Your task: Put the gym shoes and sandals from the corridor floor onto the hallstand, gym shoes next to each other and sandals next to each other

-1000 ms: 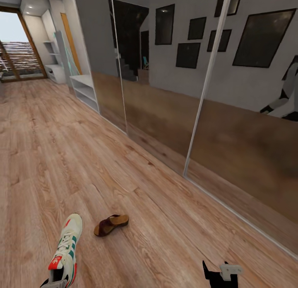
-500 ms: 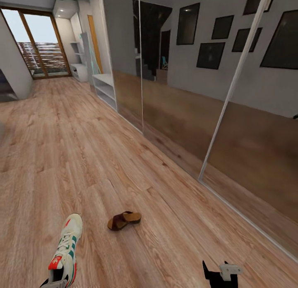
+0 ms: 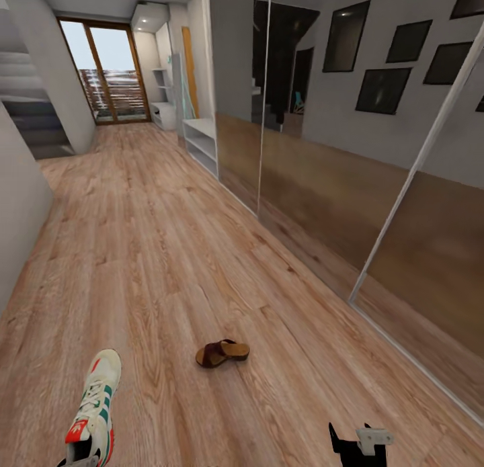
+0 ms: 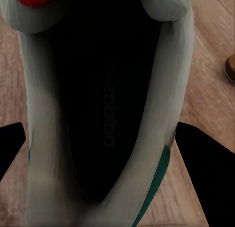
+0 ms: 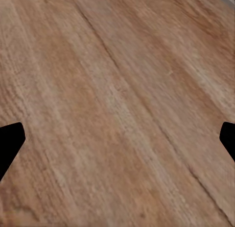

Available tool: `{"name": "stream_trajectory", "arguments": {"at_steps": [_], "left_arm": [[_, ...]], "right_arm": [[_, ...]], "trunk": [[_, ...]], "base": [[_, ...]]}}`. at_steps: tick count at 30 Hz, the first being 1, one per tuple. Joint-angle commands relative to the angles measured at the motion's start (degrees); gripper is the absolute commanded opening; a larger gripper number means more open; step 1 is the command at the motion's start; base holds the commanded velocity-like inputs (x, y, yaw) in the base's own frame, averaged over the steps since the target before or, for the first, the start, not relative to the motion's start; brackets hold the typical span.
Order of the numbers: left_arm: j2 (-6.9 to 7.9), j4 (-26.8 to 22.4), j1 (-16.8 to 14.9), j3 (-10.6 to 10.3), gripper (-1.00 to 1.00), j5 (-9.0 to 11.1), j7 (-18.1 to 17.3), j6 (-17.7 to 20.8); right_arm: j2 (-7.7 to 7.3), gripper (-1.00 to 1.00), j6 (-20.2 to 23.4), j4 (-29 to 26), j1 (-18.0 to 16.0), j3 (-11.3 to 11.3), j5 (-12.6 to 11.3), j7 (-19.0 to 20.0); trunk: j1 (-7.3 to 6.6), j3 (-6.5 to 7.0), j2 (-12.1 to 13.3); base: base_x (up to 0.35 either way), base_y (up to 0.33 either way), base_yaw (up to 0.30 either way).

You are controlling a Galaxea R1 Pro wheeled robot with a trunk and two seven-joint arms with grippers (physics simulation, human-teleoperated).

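One cream-white gym shoe (image 3: 92, 410) with green stripes and a red tongue patch hangs toe-forward at the head view's lower left, above the corridor floor (image 3: 168, 238). My left gripper (image 3: 79, 461) is shut on its heel. In the left wrist view the shoe's dark opening (image 4: 103, 114) lies between my two black fingers (image 4: 208, 163). A brown sandal (image 3: 222, 352) lies on the planks ahead, slightly right of the shoe, and its edge (image 4: 230, 67) shows past the shoe. My right gripper (image 3: 351, 441) is open over bare floor (image 5: 117, 109). The hallstand (image 3: 163, 109) stands far down the corridor by the glass door.
Mirrored sliding panels (image 3: 316, 164) run along the right wall. A plain low white shelf unit (image 3: 202, 139) stands against that wall, nearer than the hallstand. A grey wall (image 3: 20, 211) and stairs (image 3: 30, 111) bound the left side. Wide open floor lies ahead.
The whole head view has swung left, so the corridor, door and sandal slid right in the picture. The gym shoe stays in my left gripper, slightly lower and further left. The right gripper looks unchanged.
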Motion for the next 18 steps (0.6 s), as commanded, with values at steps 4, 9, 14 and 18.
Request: {"name": "stream_trajectory", "arguments": {"at_steps": [4, 9, 14, 18], "left_arm": [[-0.05, 0.0, -0.1, 0.5, -1.0, -0.6, -0.3, -0.3], [-0.06, 0.0, -0.1, 0.5, -1.0, -0.6, -0.3, -0.3], [-0.12, 0.1, -0.1, 0.5, -1.0, -0.6, -0.3, -2.8], [-0.14, 0.1, -0.1, 0.5, -1.0, -0.6, -0.3, -3.1]], "right_arm": [[0.02, 1.0, -0.2, 0.0, 0.0, -0.5, 0.2, 0.5], [0.02, 1.0, -0.2, 0.0, 0.0, -0.5, 0.2, 0.5], [0.02, 1.0, -0.2, 0.0, 0.0, -0.5, 0.2, 0.5], [0.02, 1.0, -0.2, 0.0, 0.0, -0.5, 0.2, 0.5]], "trunk": [[-0.01, -0.04, 0.0], [-0.01, -0.04, 0.0], [-0.01, -0.04, 0.0], [-0.01, -0.04, 0.0]], "base": [[0.0, 0.0, 0.27], [0.0, -0.001, 0.27], [0.0, -0.151, 0.271], [0.0, -0.253, 0.27]]}}
